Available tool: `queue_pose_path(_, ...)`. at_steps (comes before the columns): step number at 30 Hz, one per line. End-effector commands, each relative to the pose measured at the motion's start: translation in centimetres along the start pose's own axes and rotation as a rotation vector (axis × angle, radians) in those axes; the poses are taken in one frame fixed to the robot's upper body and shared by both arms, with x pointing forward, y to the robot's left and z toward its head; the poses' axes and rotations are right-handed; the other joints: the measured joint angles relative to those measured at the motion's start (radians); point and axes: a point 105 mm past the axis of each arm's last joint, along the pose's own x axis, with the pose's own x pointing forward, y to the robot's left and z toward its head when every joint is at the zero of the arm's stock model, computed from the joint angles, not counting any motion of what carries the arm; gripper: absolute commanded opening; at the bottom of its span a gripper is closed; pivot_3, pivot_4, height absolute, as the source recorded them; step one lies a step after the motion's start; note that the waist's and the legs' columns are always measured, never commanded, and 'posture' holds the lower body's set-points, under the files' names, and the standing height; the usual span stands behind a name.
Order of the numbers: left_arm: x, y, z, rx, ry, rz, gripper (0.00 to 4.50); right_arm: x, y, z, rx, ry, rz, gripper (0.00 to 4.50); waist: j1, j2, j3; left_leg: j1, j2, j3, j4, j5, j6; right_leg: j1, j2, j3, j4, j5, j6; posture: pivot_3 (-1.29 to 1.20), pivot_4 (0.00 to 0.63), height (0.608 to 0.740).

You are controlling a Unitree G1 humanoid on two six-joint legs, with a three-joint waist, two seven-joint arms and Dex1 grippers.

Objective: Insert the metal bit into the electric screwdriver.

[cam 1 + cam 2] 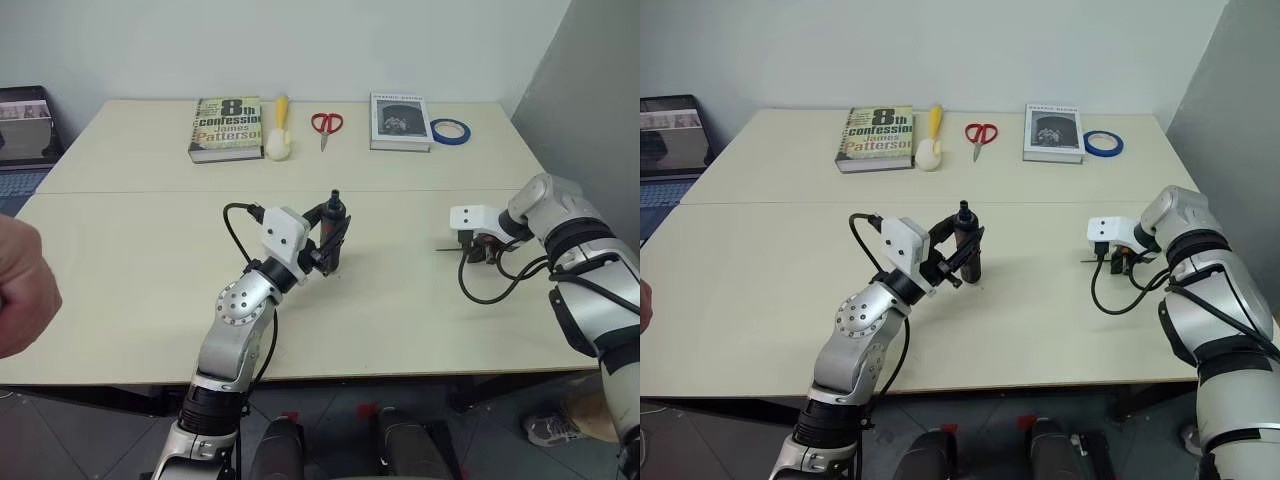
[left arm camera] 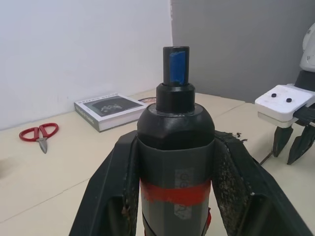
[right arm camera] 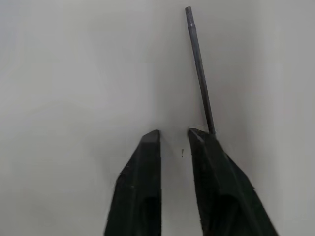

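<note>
Left fingers (image 2: pixel 123 196) clamp the screwdriver (image 2: pixel 175 162) upright; right fingers (image 3: pixel 211 162), nearly together, touch the bit (image 3: pixel 199 69) on the surface (image 1: pixel 130 260).

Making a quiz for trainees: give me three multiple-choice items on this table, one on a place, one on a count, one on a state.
1. Where are the scissors? A between brush and right book; B at the near edge; C on the floor.
2. How many books? A one; B two; C three.
3. The screwdriver is: A lying flat; B held upright; C boxed.
Answers: 1 A, they lie between the two at the far edge. 2 B, two show there. 3 B, the left gripper clamps it upright.
</note>
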Motion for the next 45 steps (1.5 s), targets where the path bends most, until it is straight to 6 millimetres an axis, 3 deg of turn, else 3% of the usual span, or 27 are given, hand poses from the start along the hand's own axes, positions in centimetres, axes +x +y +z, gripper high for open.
queue_pose_path(1, 0.2, -0.1, 2.3, 0.042, -0.081, 0.0, 1.65, -0.8, -0.4, -0.4, 0.017, 0.004, -0.019, 0.05, 0.0, 0.0, 0.0, 0.0, 0.0, 0.0, 0.0, 0.0, 0.0, 0.0, 0.0, 0.0, 0.0, 0.0, 0.0, 0.0, 0.15, 0.74)
queue_pose_path(5, 0.6, 0.1, 2.7, 0.035, -0.094, 0.0, 1.65, -1.4, -0.7, -0.5, 0.035, -0.018, -0.036, 0.05, 0.0, 0.0, 0.0, 0.0, 0.0, 0.0, 0.0, 0.0, 0.0, 0.0, 0.0, 0.0, 0.0, 0.0, 0.0, 0.0, 0.15, 0.74)
queue_pose_path(10, 1.3, 1.3, 4.2, -0.009, -0.124, 0.001, 1.65, -4.4, -2.2, 0.7, 0.061, -0.127, -0.094, 0.0, 0.001, 0.002, 0.002, -0.001, 0.0, 0.0, -0.001, 0.0, 0.0, 0.0, 0.0, 0.0, 0.0, 0.0, 0.0, 0.0, 0.15, 0.74)
queue_pose_path(16, 2.4, 2.7, 5.2, -0.065, -0.153, 0.029, 1.65, -6.9, -3.4, 0.3, 0.054, -0.155, -0.179, 0.0, 0.001, 0.004, 0.003, -0.001, 0.0, 0.0, -0.003, 0.0, 0.0, -0.001, 0.0, 0.0, -0.001, -0.001, -0.001, 0.0, 0.15, 0.74)
queue_pose_path(21, 2.8, 2.0, 4.2, -0.087, -0.139, 0.019, 1.65, -4.2, -1.7, 1.4, -0.07, -0.155, -0.072, 0.0, 0.001, 0.004, 0.003, 0.0, 0.0, 0.0, -0.006, 0.0, 0.0, -0.001, 0.0, 0.0, -0.002, -0.001, -0.002, 0.0, 0.15, 0.74)
queue_pose_path(24, 2.8, 1.5, 4.0, -0.09, -0.135, 0.001, 1.65, -3.1, -1.0, 1.0, -0.095, -0.129, -0.04, 0.0, 0.001, 0.004, 0.003, 0.0, 0.0, 0.0, -0.007, 0.0, 0.0, -0.001, 0.0, 0.0, -0.002, 0.0, -0.003, 0.0, 0.15, 0.74)
queue_pose_path(29, 2.7, 1.4, 4.1, -0.083, -0.132, -0.007, 1.65, -2.9, -1.2, 0.7, -0.07, -0.117, -0.064, 0.0, 0.001, 0.005, 0.003, 0.0, 0.0, 0.0, -0.007, 0.0, 0.0, -0.001, 0.0, 0.0, -0.002, 0.001, -0.005, 0.0, 0.15, 0.74)
queue_pose_path(35, 2.4, 1.7, 4.1, -0.061, -0.125, 0.002, 1.65, -2.8, -1.4, -0.1, -0.05, -0.072, -0.079, 1.11, 0.001, 0.005, 0.003, 0.0, 0.0, 0.0, -0.007, 0.0, 0.0, -0.001, 0.0, 0.0, -0.002, 0.0, -0.003, 0.0, 0.15, 0.74)
queue_pose_path(43, 2.1, 1.8, 4.1, -0.048, -0.118, 0.008, 1.65, -2.4, -2.1, -0.3, -0.048, -0.008, -0.145, 3.07, 0.001, 0.005, 0.003, 0.0, 0.0, 0.0, -0.007, 0.0, 0.0, -0.001, 0.0, 0.0, -0.002, 0.0, -0.004, 0.0, 0.15, 0.74)
queue_pose_path(45, 2.1, 1.8, 4.1, -0.04, -0.116, 0.008, 1.65, -2.1, -2.1, -0.2, -0.053, 0.009, -0.147, 3.28, 0.001, 0.005, 0.003, 0.0, 0.0, 0.0, -0.007, 0.0, 0.0, -0.001, 0.0, 0.0, -0.002, 0.0, -0.004, 0.0, 0.15, 0.74)
